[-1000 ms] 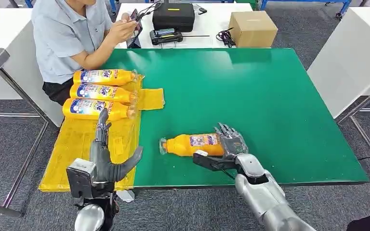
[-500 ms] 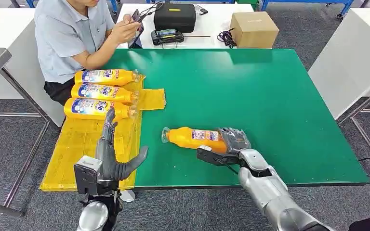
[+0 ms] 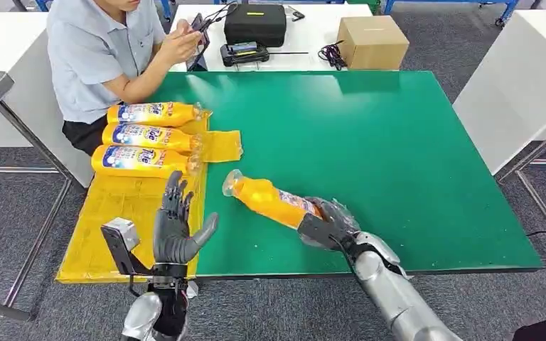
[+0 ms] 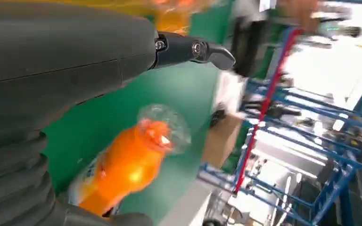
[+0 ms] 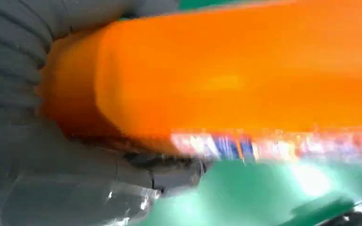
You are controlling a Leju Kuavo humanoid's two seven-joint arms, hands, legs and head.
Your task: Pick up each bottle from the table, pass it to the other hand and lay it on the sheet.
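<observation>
Right hand (image 3: 329, 222) grips the orange bottle (image 3: 266, 199) by its base, now lifted and swung capward toward the yellow sheet (image 3: 106, 213); left hand (image 3: 174, 227), fingers spread, has lowered beside it for handover.

"Tide" is read on the labels of three bottles (image 3: 144, 137) laid on the yellow sheet (image 3: 124, 206).

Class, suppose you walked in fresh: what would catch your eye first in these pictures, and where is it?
First, the orange bottle gripped by the right hand above the green table, cap toward the open left hand. Next, three bottles lying on the yellow sheet.
</observation>
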